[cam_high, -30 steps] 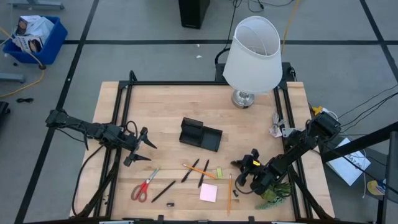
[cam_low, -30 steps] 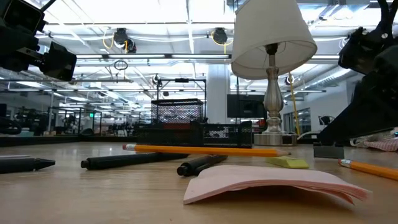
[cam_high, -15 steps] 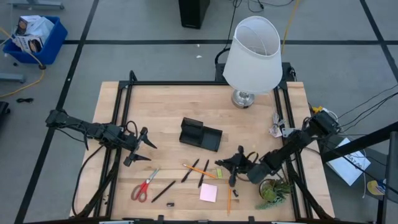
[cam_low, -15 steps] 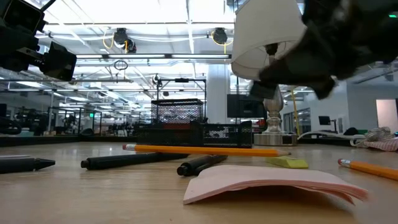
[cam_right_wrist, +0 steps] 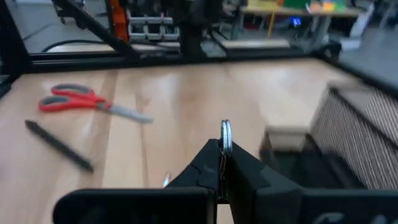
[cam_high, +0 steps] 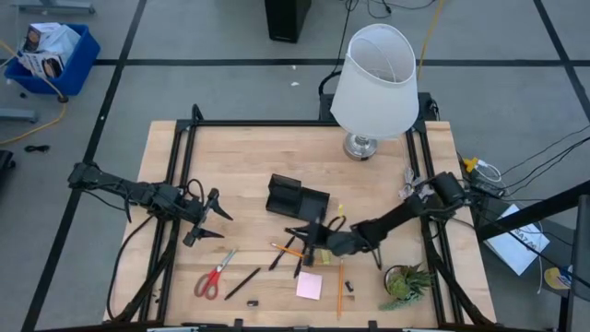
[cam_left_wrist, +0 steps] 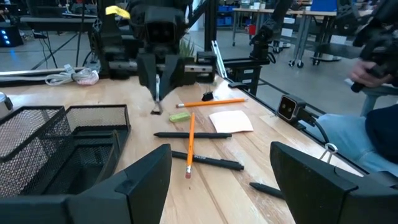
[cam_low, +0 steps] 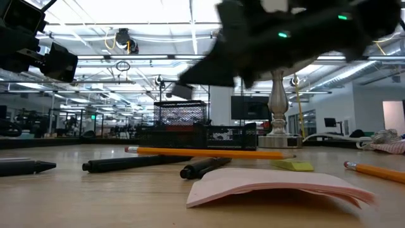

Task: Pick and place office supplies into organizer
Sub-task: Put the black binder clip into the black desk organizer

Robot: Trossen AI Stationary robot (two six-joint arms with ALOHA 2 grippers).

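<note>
The black mesh organizer (cam_high: 297,200) stands mid-table. Just on its near side hovers my right gripper (cam_high: 302,242), shut on a small clip with a silver wire loop (cam_right_wrist: 225,134). Under and around it lie black pens (cam_high: 283,251), an orange pencil (cam_left_wrist: 189,140), a pink sticky pad (cam_high: 309,285) and a yellow-green piece (cam_left_wrist: 180,116). Red-handled scissors (cam_high: 215,273) lie at the near left. My left gripper (cam_high: 217,217) waits open at the table's left side, holding nothing. My right gripper pinches the small clip between its two fingertips, and the wire loop (cam_right_wrist: 225,143) sticks out past them. The fingers come nearly level from the table's right. In the left wrist view the clip's thin lower end (cam_left_wrist: 157,107) hangs below the fingertips, clear of the table.
A white-shaded lamp (cam_high: 372,83) stands at the far edge, right of centre. A small green plant (cam_high: 406,281) sits at the near right corner. A second pencil (cam_high: 339,288) and a tiny black bit (cam_high: 253,302) lie near the front edge. Bare wood lies left of the organizer.
My right gripper has swung from the near right corner beside the plant toward the table's left and far side, up to the organizer's near side. It has risen a little and rolled on the way, staying shut.
</note>
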